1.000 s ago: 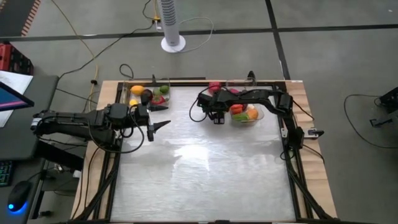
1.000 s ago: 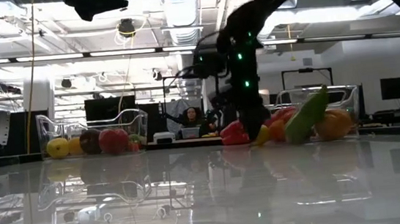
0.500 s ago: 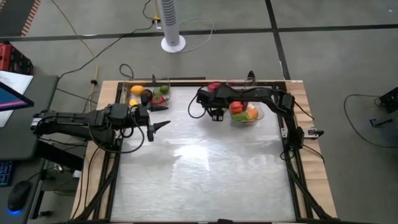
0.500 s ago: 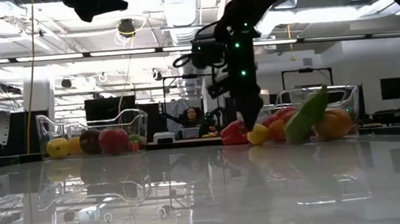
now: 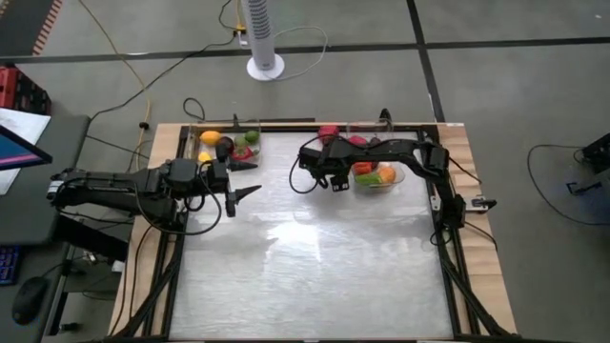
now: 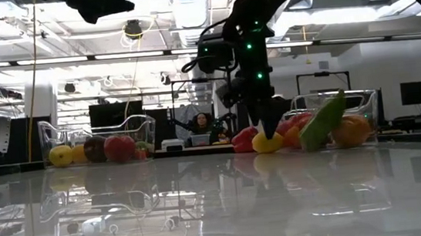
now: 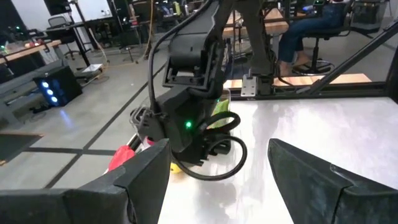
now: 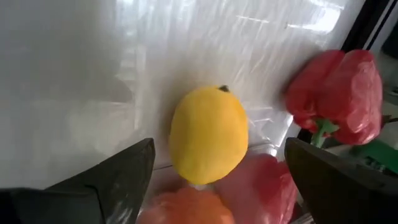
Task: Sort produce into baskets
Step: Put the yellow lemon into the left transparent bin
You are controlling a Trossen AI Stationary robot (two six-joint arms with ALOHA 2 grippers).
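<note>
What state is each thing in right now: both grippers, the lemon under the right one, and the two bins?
Right gripper: open, fingers either side of the lemon, not gripping.
Lemon: lying on the table, beside a red pepper.
Left gripper: open, empty, waiting near the left bin.
Left bin: upright, holding produce.
Right bin: upright, holding produce.

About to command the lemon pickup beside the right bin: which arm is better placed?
Right. The right gripper hangs open directly over the yellow lemon on the table, fingers either side. The left gripper sits open near the left bin, well away from it.
</note>
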